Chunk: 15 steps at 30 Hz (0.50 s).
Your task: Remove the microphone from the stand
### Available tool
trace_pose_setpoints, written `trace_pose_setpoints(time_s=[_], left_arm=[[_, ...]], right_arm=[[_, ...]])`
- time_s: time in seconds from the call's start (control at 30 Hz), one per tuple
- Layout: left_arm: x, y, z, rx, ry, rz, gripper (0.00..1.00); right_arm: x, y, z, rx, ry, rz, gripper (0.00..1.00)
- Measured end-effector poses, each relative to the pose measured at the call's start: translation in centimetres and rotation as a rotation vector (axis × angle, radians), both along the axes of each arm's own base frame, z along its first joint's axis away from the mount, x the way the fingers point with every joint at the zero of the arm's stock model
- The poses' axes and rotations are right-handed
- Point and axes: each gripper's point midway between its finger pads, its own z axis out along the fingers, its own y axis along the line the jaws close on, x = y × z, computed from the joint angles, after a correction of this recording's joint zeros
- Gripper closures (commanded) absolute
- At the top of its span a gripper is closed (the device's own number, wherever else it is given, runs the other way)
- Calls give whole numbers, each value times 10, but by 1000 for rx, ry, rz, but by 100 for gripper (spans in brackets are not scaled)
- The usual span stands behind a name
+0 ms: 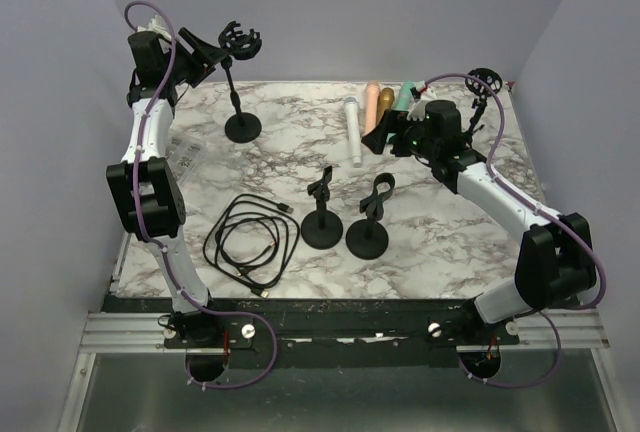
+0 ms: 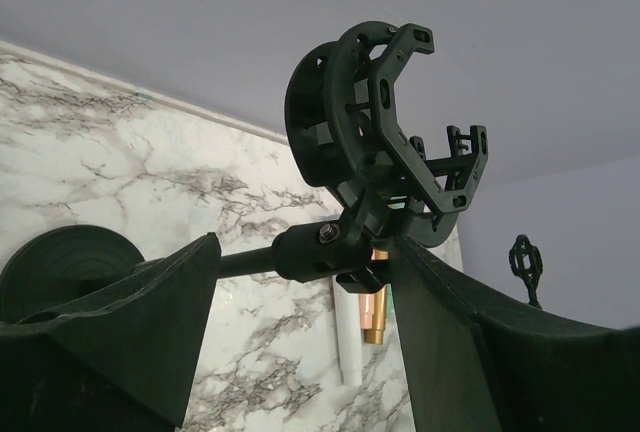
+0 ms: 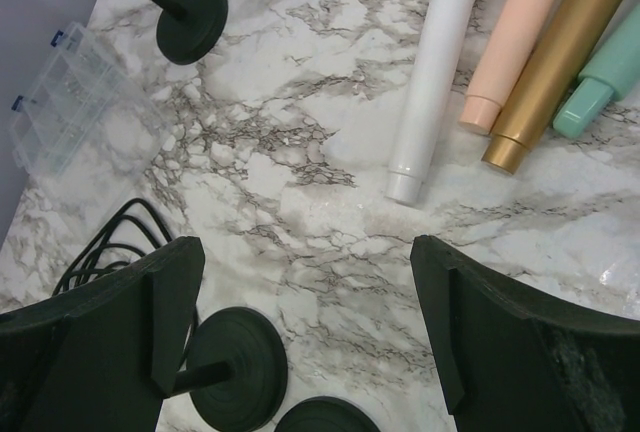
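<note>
at far-left table [image 1: 420, 252] edge, left tool [image 1: 208, 55] spread beside stand [image 1: 233, 84]; right tool [image 1: 383, 135] spread.

My left fingers [image 2: 130, 322] straddle the stand stem [image 2: 250, 260]; its cradle [image 2: 385, 122] blocks above. Below my right gripper [image 3: 308, 252]: bare table [image 3: 250, 172], white microphone [image 3: 432, 82] ahead, stand base [image 3: 240, 367] close.

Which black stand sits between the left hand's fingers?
The tall stand at the far left, topped by a round cage: the left hand straddles its pole.
</note>
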Motion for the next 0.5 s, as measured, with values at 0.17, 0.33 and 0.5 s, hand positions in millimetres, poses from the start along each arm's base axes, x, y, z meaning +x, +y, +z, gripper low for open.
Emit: trace_pose_setpoints(time_s=[0.17,0.33,0.5], left_arm=[[1,0,-5,-5,-24,3,32],[-4,0,-6,-9,-46,12,33],[-10,2,-11,1,-68,36,33]], right_arm=[[1,0,-3,-3,5,-3,8],[2,0,-6,-6,11,-5,8],[2,0,-7,-8,15,-6,8]])
